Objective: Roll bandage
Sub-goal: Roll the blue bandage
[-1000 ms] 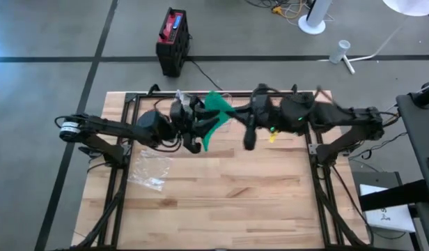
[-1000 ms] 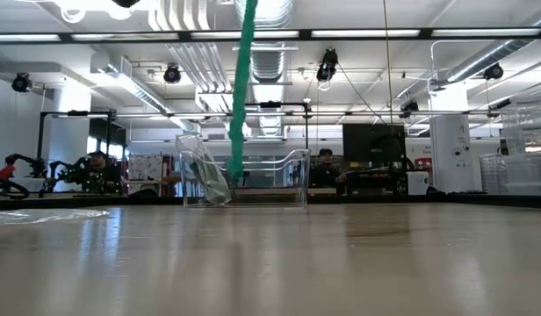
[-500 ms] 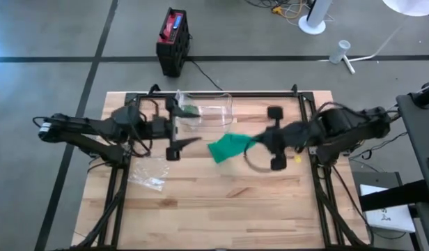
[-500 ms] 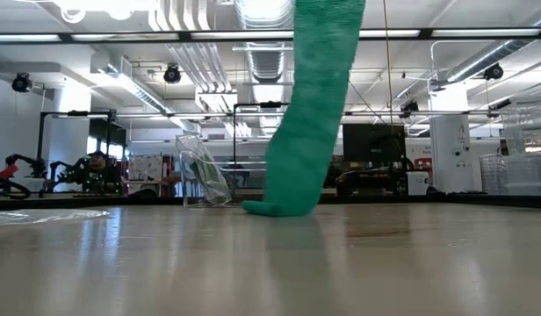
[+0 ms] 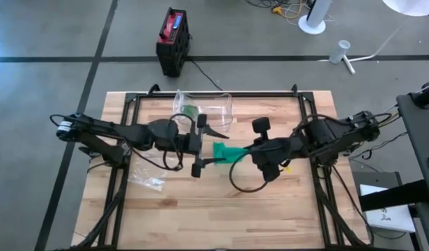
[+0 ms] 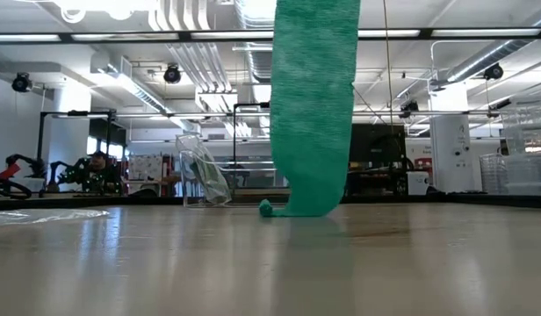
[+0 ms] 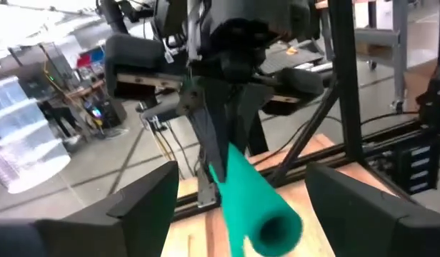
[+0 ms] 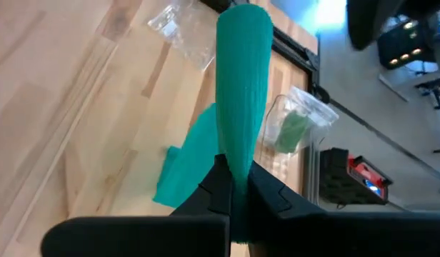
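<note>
Green bandage point(image 5: 227, 153) hangs at the frame's centre from the right gripper point(image 5: 251, 151), whose fingers pinch 1 end while the free end touches the table point(image 5: 221, 209). The left gripper point(image 5: 202, 145) waits just left of it, fingers spread, holding nothing. Risk: the limp strip may twist or slip, so rolling starts crooked.

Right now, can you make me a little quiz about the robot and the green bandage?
1. True or false: the right gripper is pinching the green bandage.
2. Are the left gripper's fingers A) spread apart or B) squeezed together?
3. What see-through thing stands at the table's far edge?

Key: 1. True. 2. A. 3. A clear plastic box with something green inside.
</note>
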